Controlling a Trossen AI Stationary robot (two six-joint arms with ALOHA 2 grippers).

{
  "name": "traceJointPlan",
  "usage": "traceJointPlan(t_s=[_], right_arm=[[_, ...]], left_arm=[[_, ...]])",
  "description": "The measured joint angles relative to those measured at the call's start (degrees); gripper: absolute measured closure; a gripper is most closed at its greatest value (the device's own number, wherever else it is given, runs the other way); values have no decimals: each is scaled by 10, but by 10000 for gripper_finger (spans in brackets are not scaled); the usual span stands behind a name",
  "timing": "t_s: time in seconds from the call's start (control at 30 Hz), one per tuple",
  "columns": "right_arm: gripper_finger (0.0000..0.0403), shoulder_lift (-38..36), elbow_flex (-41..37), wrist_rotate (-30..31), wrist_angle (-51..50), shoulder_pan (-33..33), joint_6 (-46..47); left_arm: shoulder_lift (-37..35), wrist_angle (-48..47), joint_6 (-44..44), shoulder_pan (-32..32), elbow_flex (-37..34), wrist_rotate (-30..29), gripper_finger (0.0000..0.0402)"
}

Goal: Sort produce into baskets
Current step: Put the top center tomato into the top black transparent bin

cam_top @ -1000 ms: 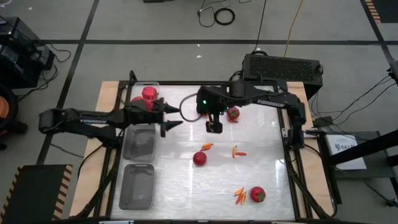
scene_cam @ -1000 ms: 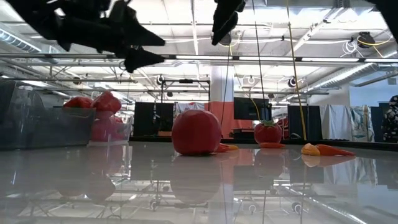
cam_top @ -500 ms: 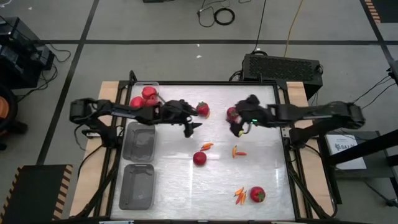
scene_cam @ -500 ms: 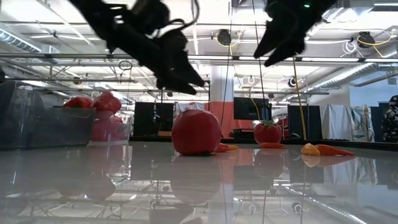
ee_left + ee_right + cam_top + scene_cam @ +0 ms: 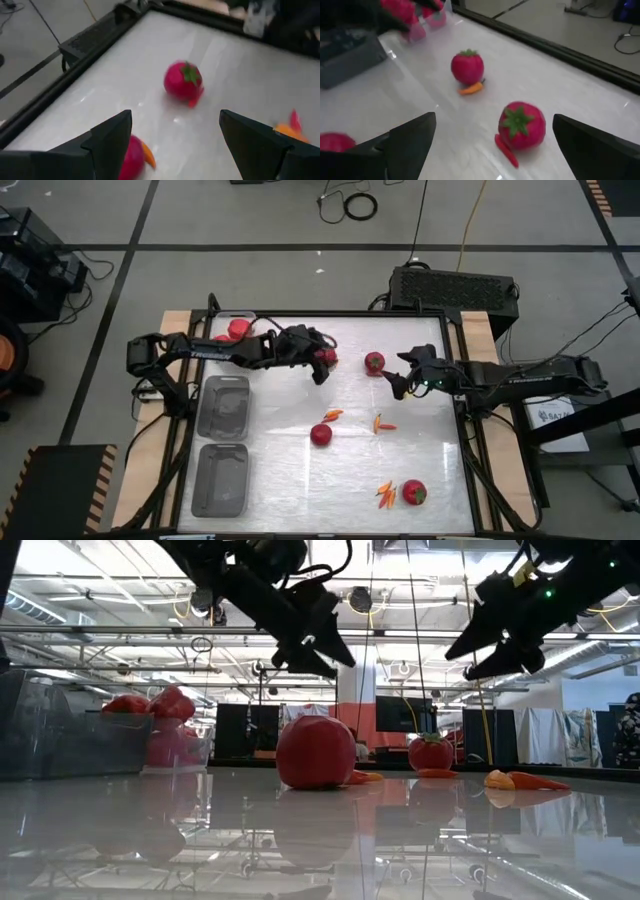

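White tabletop (image 5: 420, 450), open left pincer (image 5: 322, 368) by far edge.

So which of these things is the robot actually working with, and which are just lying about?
Part of the job:
- red produce on the table
- small chili peppers
- clear baskets, one already holding red produce
- left gripper and right gripper, both with jaws open and empty

Just lying about:
- black box behind the table
- coiled cable on the floor
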Motion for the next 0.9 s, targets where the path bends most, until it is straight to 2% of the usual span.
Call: traceJointPlan(t_s=[0.23,0.4,0.5,0.73,0.9], right_arm=[[9,1,-12,-4,0,19,-3],[9,1,-16,-4,2,25,-2],[9,1,-16,-3,18,25,-8],[9,1,-17,-4,72,26,-14],[9,1,-17,-6,79,26,-12]], left_arm=[[0,-41,-67,31,23,-3,94],[2,-40,-62,48,35,-7,94],[31,-49,-58,62,59,1,94],[137,-180,-55,82,161,16,94],[162,-201,-54,81,175,16,94]])
